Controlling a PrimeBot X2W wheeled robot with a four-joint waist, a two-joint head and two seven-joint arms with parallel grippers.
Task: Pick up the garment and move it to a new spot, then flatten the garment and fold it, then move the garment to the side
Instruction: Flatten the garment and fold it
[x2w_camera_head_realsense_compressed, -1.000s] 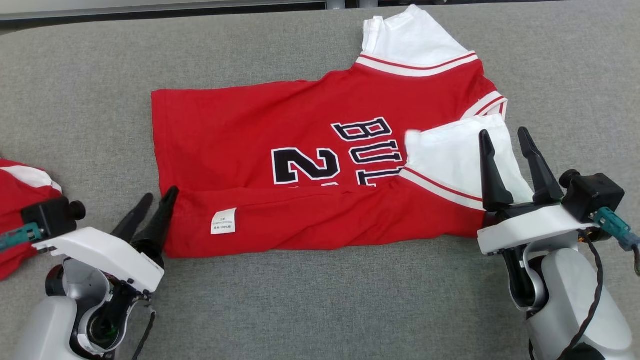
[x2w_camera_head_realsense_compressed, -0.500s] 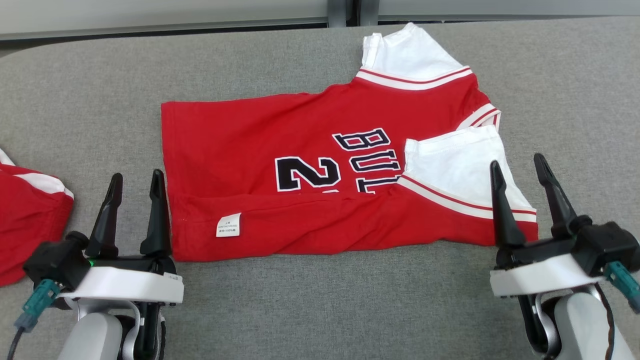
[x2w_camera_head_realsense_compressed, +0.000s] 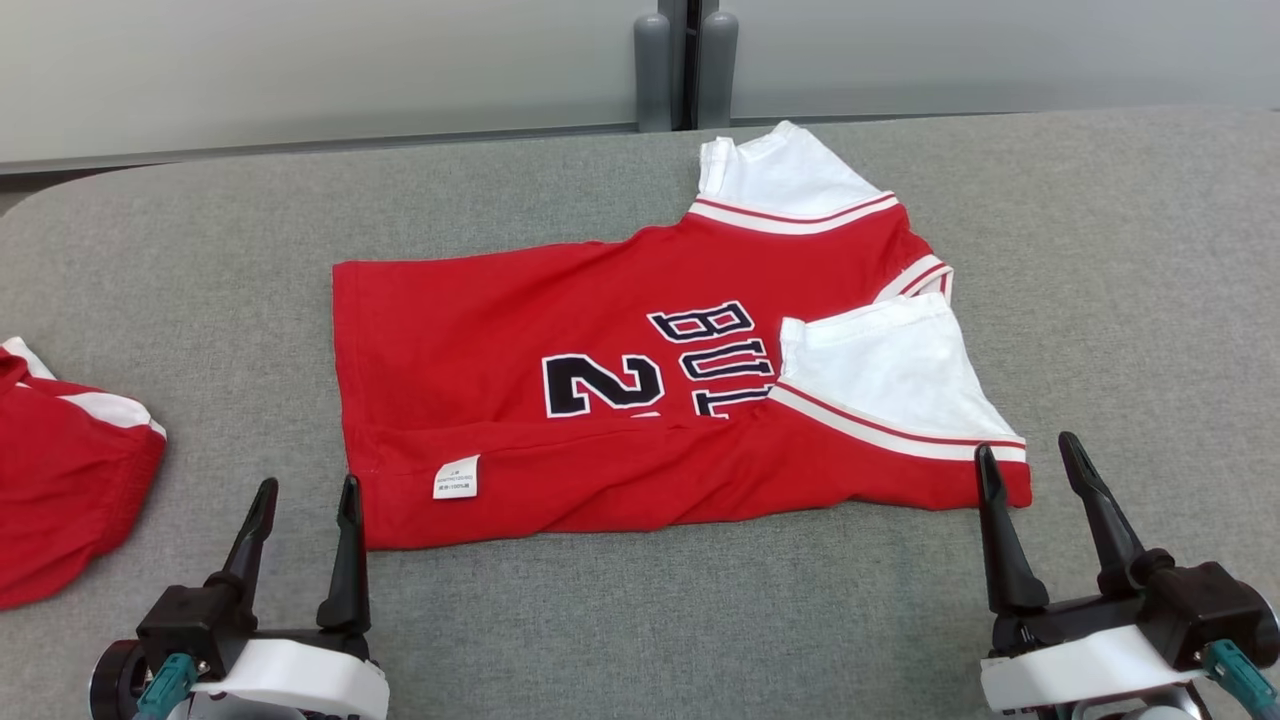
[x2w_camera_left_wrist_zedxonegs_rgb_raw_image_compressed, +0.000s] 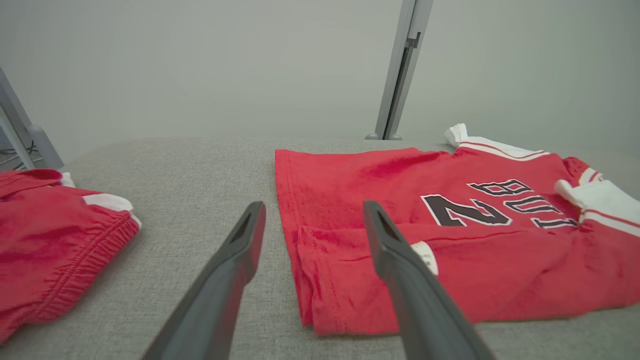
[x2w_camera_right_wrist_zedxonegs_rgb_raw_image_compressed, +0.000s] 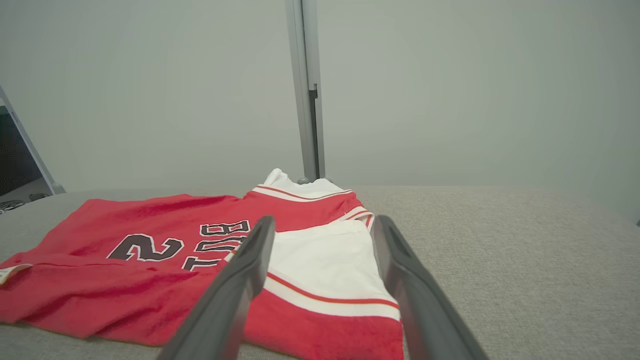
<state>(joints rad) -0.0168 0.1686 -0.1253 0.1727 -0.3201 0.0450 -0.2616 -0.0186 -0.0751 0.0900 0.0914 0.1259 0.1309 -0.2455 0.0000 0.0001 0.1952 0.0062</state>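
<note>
1. Garment (x2w_camera_head_realsense_compressed: 600, 400), a red jersey with white sleeves, lies flat across the middle of the grey table (x2w_camera_head_realsense_compressed: 1100, 250). Its hem is toward the robot's left and its shoulders toward the right.
2. Its near long edge is already turned over as a folded strip (x2w_camera_head_realsense_compressed: 620, 490). The near sleeve (x2w_camera_head_realsense_compressed: 880, 375) lies on the chest, while the far sleeve (x2w_camera_head_realsense_compressed: 780, 175) sticks out unfolded.
3. Just beside the near hem corner hovers the left gripper (x2w_camera_head_realsense_compressed: 309, 483), fingers spread apart and empty. The right gripper (x2w_camera_head_realsense_compressed: 1026, 445) hangs by the near shoulder corner, fingers likewise wide apart and holding nothing.
4. By this layout, the matching fold of the far side looks due.
   - One gripper should reach to the far hem corner and the other to the far sleeve seam.
   - Each should pinch both layers.
   - They should lift low and together, with the cloth taut between them.
   - The edge should land parallel to the folded strip without dragging that strip open.
5. The lettering (x2w_camera_head_realsense_compressed: 700, 350) is partly covered by the near sleeve and the strip; a "2" and "BUL" are readable. Print on the white label (x2w_camera_head_realsense_compressed: 456, 477) is too small to read, and the neck opening is mostly tucked under the near sleeve.
6. A second red piece (x2w_camera_head_realsense_compressed: 70, 500) at the table's left is cut by the frame edge; it seems to be shorts.
7. In the left wrist view one finger crosses the hem corner, but it does not touch the cloth.
</note>
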